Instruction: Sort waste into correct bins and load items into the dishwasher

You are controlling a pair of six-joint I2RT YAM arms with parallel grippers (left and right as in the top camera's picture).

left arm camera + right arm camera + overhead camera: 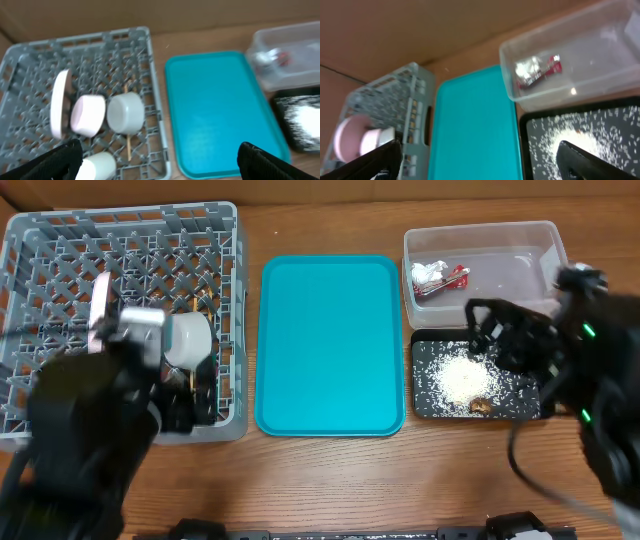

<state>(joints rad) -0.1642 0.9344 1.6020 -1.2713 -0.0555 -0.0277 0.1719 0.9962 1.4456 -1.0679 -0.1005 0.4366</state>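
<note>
The grey dish rack (60,250) at the left holds the white plate (60,110) on edge, the pink bowl (88,115), the white bowl (126,112), a chopstick (128,145) and a white cup (102,165). The clear tub (500,250) holds the red wrapper (455,277) and the white tissue (428,273). The black tray (425,405) holds rice (462,378) and a brown scrap (481,406). My left gripper (157,160) is open and empty above the rack's front edge. My right gripper (480,160) is open and empty above the black tray.
An empty teal tray (330,345) lies in the middle between the rack and the bins. A cardboard wall runs along the back of the wooden table (330,480). Both black arms hang over the table's left and right sides.
</note>
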